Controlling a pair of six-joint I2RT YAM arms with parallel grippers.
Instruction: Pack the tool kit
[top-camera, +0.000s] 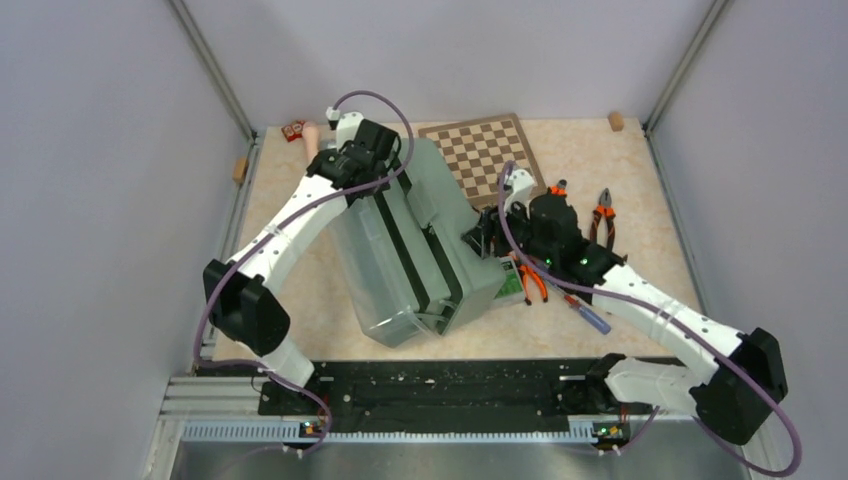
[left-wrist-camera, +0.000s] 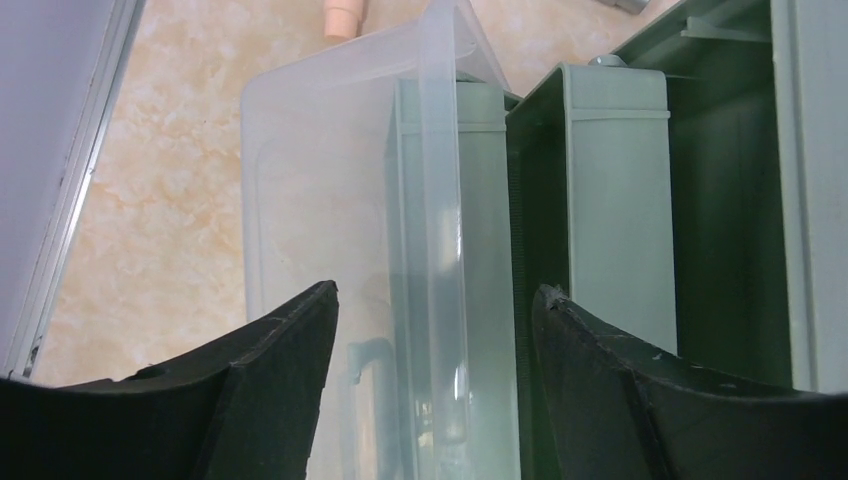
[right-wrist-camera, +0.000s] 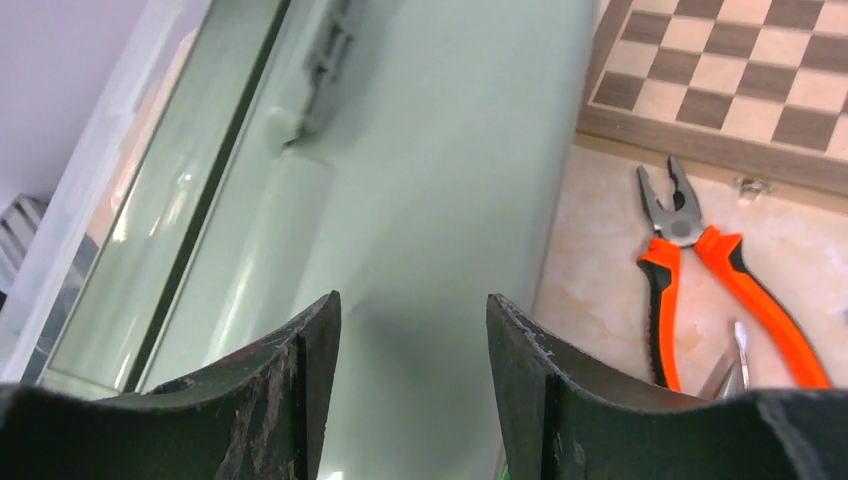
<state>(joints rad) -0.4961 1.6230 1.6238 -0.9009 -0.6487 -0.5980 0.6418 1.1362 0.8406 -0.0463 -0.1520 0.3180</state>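
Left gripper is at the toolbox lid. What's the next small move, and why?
Probably close the left gripper on the translucent lid: its thin edge stands between the open fingers, apparently touching neither. The orange pliers lie on the table beside the toolbox, unpacked, so a firm hold on the lid seems the step before loading.

A chessboard (top-camera: 480, 150) lies flat on the table (top-camera: 640, 180), 1 small wooden block (top-camera: 615, 121) well right of it.
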